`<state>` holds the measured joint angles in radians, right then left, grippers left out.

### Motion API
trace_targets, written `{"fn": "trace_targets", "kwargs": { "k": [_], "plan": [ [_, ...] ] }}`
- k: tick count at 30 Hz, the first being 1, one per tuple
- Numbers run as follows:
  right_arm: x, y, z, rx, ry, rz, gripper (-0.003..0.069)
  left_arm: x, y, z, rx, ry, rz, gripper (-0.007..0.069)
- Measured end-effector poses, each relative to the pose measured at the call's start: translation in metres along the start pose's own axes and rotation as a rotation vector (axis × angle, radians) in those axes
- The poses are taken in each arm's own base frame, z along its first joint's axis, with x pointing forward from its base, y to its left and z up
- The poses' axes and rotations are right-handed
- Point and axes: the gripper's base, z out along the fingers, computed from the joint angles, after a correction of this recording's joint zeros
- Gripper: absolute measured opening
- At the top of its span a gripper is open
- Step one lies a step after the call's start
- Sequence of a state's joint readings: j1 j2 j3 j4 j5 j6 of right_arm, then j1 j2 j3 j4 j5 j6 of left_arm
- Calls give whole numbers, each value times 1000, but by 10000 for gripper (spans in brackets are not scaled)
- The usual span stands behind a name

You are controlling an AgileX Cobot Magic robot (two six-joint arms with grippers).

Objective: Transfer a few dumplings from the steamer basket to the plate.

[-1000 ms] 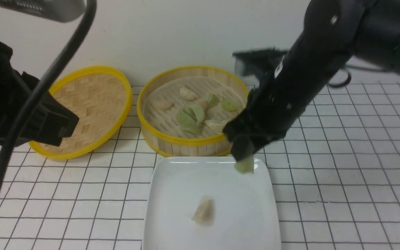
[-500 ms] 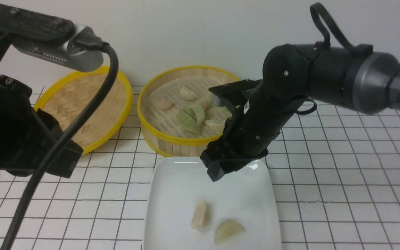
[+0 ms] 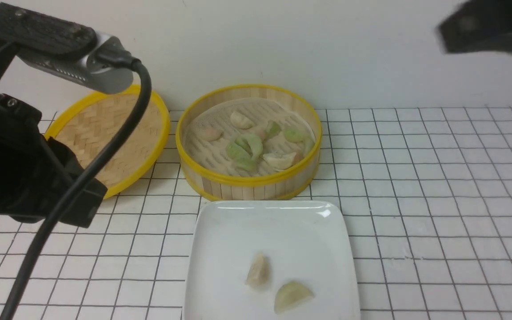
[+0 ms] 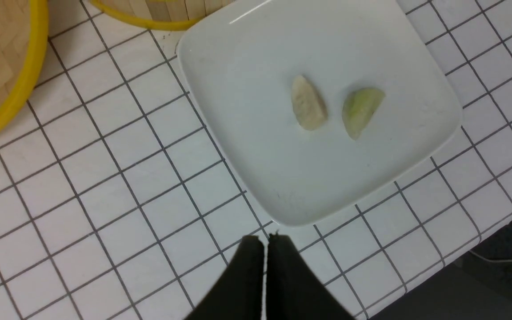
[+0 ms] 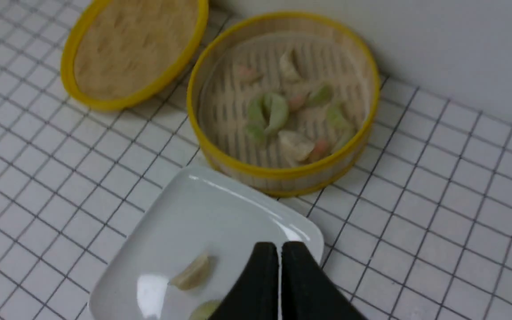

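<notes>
The steamer basket (image 3: 247, 189) stands at the back with several green and beige dumplings (image 3: 247, 149) inside. In front of it lies the white plate (image 3: 238, 231), holding a beige dumpling (image 3: 258, 270) and a green dumpling (image 3: 292, 295) side by side. My left gripper (image 4: 266, 240) is shut and empty, hovering over the tiles just off the plate (image 4: 247, 89) edge. My right gripper (image 5: 279, 246) is also shut and empty, high up off to the right of the plate (image 5: 194, 213). In the front view only a blur of the right arm (image 3: 491, 26) shows at the top right.
The flat woven lid (image 3: 114, 133) leans to the left of the basket. My left arm and its cable (image 3: 16, 169) fill the left side of the front view. The table's front edge (image 4: 505, 235) runs close to the plate. A wall stands behind the basket.
The right gripper let the green dumpling go onto the plate beside the beige one, then shut and lifted away up and to the right. The left arm shifted slightly early on.
</notes>
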<state>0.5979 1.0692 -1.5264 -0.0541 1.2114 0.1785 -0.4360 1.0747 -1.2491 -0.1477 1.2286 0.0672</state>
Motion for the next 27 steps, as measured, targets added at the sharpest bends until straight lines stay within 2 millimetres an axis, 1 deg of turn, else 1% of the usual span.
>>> {"fn": "trace_targets", "kwargs": {
  "k": [1, 2, 3, 4, 5, 6, 7, 8, 9, 10, 11, 13, 14, 15, 16, 17, 20, 23, 24, 27],
  "plan": [
    [12, -4, -21, 2, -66, 5, -10, -2, 0, 0, 4, -17, -2, -6],
    [21, -7, -32, 2, -107, 9, -10, -3, 0, 0, 5, -30, -2, -6],
    [40, -12, -52, -1, -203, 14, -12, -5, -1, 0, 9, -60, -1, -6],
    [64, -17, -68, -4, -284, 17, -13, -7, -1, 0, 10, -76, -2, -6],
    [80, -21, -76, -6, -345, 20, -13, -9, -1, 0, 9, -97, -1, -6],
    [107, -26, -86, -7, -443, 20, -13, -11, -1, -1, 10, -117, -2, -6],
    [120, -29, -90, -7, -491, 23, -13, -12, -1, -1, 10, -127, -2, -6],
    [142, -34, -96, -6, -571, 33, -13, -13, -1, -1, 11, -147, -3, -6],
    [159, -37, -100, -9, -633, 52, -13, -14, -1, -1, 10, -155, -3, -6],
    [185, -44, -105, -12, -733, 95, -13, -16, -1, -1, 10, -173, -4, -6],
    [199, -47, -105, -10, -784, 124, -13, -17, -1, -1, 9, -185, -3, -6],
    [211, -52, -99, 10, -804, 164, -13, -19, 0, 0, 3, -197, -3, -6],
    [212, -53, -97, 18, -804, 174, -13, -20, 0, 0, 2, -209, -3, -6],
    [215, -56, -93, 40, -796, 187, -13, -21, 0, 0, 8, -220, -7, -6],
    [218, -58, -83, 61, -769, 220, -13, -22, 0, 0, 7, -234, -6, -6],
    [220, -60, -79, 77, -764, 222, -13, -24, 1, 0, -3, -247, -3, -6],
    [221, -60, -75, 91, -766, 218, -13, -22, 2, -5, -20, -270, 6, -6],
    [221, -61, -75, 98, -770, 211, -13, -9, 3, -12, -47, -306, 18, -6],
    [221, -61, -75, 103, -772, 206, -13, 1, 3, -22, -62, -358, 22, -6],
    [221, -61, -75, 106, -772, 204, -13, 32, 2, -38, -81, -486, 8, -6]
  ]
}}
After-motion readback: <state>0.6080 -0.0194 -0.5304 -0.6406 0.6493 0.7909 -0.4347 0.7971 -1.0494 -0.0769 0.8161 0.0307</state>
